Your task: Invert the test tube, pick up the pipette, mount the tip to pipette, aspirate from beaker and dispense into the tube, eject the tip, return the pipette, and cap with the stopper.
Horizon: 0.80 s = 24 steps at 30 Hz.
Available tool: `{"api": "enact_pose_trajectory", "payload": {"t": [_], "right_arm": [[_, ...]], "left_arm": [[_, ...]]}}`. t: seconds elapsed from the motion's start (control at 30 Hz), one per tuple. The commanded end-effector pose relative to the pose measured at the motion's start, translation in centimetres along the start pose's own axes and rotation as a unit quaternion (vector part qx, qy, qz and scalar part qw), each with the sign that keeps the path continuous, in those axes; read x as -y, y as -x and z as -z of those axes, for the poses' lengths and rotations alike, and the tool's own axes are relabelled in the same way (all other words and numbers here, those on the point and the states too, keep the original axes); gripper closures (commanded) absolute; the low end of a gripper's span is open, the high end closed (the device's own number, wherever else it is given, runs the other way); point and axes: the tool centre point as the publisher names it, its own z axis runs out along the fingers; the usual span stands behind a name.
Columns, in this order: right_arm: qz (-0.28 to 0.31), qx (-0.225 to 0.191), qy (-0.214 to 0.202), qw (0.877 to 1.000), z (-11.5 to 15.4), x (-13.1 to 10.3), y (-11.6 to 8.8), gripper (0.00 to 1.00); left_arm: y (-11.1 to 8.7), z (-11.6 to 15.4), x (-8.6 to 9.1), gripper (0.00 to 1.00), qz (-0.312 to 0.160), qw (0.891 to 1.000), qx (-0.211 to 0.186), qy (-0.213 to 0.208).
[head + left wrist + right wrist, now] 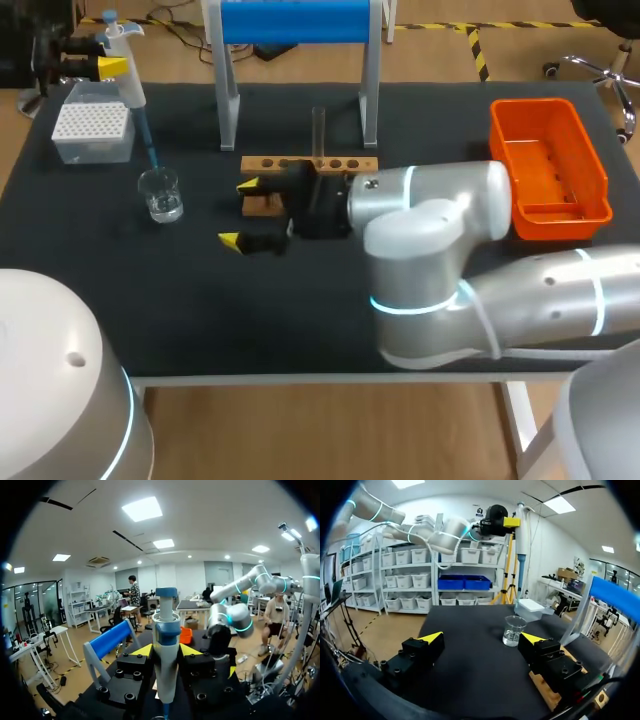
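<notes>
My left gripper is shut on the white-and-blue pipette at the far left of the table. The pipette's blue tip slants down to the rim of the glass beaker. In the left wrist view the pipette stands upright between the yellow fingertips. The clear test tube stands upright in the wooden rack. My right gripper is open and empty, low over the table just in front of the rack. From it the beaker is ahead, and the pipette hangs above.
A white tip box sits at the back left. A blue-and-white stand rises behind the rack. An orange bin is at the right. The rack's lower board lies beside my right gripper's far finger.
</notes>
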Motion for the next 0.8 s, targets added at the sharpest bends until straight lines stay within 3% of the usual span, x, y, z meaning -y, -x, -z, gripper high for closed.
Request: {"api": "enact_pose_trajectory", "payload": {"t": [0.03,0.8], "right_arm": [[-0.004,0.03,-0.001,1.0,-4.36,0.44,0.32,0.0],[-0.018,0.037,0.008,0.999,-4.46,0.76,0.74,0.0]], "left_arm": [[0.01,0.02,0.01,1.0,-0.001,1.0,-0.001,0.0],[0.01,0.02,0.01,1.0,-0.001,1.0,-0.001,0.0]]}}
